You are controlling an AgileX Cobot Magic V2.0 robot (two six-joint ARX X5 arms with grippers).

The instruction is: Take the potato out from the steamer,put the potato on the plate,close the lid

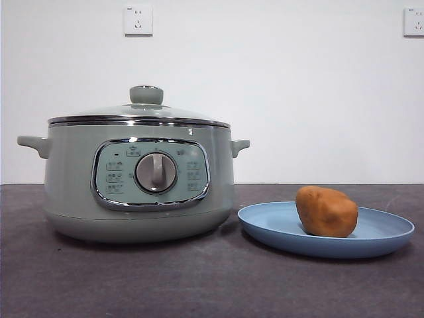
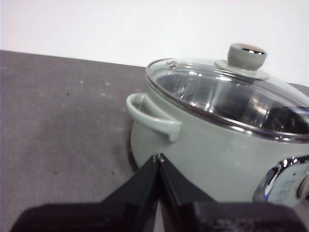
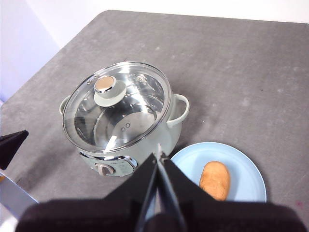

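- Left gripper (image 2: 158,157): jaws pressed together at the tips, nothing held; it is parked low, just beside the steamer (image 2: 207,159), near its side handle (image 2: 153,115).
- Right gripper (image 3: 158,155): jaws closed tip to tip, nothing gripped; it is held high, with the steamer (image 3: 126,145) and the plate (image 3: 241,166) both seen well below it.
- Lid (image 1: 140,111) is seated on the steamer (image 1: 66,185); its steel rim sits flush on the pot rim, with the pale green knob (image 1: 146,95) on top.
- Potato (image 1: 326,211) is resting on the plate (image 1: 384,235), apart from both grippers.
- Plate is placed just beside the steamer on the grey table (image 1: 199,278); contact between the two cannot be told.
- Control panel and silver dial (image 1: 156,172) are seen facing the front camera.
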